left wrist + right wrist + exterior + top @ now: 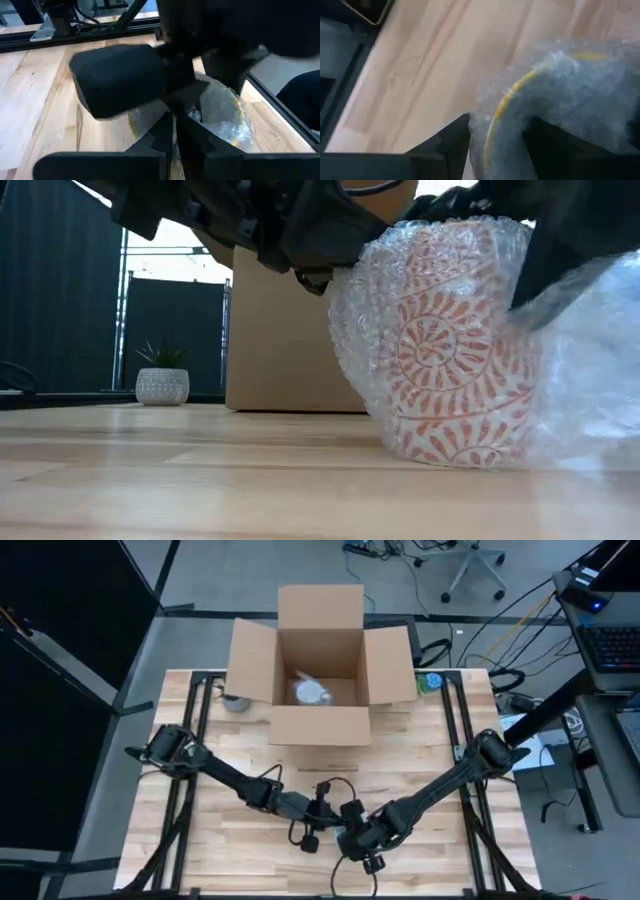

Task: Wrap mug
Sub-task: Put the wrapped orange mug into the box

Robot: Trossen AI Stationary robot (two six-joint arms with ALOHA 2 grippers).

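Observation:
A mug (pixel 455 355) with an orange-red spiral pattern stands upright on its base on the wooden table (pixel 200 480), covered in bubble wrap (pixel 590 380) that trails to the table beside it. In the high view both grippers meet over it near the table's front middle and hide it. My left gripper (pixel 172 145) is shut at the wrap's upper edge, on the mug's left side. My right gripper (pixel 495 150) comes down on the mug's wrapped yellow rim (pixel 520 90). My left gripper pinches bubble wrap (pixel 197 116) between its shut fingers, up by the mug's rim; how many layers I cannot tell. It reaches in from the table's left, slanting down. My right gripper straddles the wrapped rim (pixel 492 125), one finger (pixel 447 142) outside the mug's wall and the other (pixel 555 145) inside the mouth. The fingers come from above, slanting in from the right. The mug stays upright with its base on the table.
An open cardboard box (pixel 320 725) stands at the far middle with a wrapped item (pixel 312 692) inside. A small potted plant (pixel 162 380) sits left of the box. A black cable (pixel 300 835) loops on the table near the grippers.

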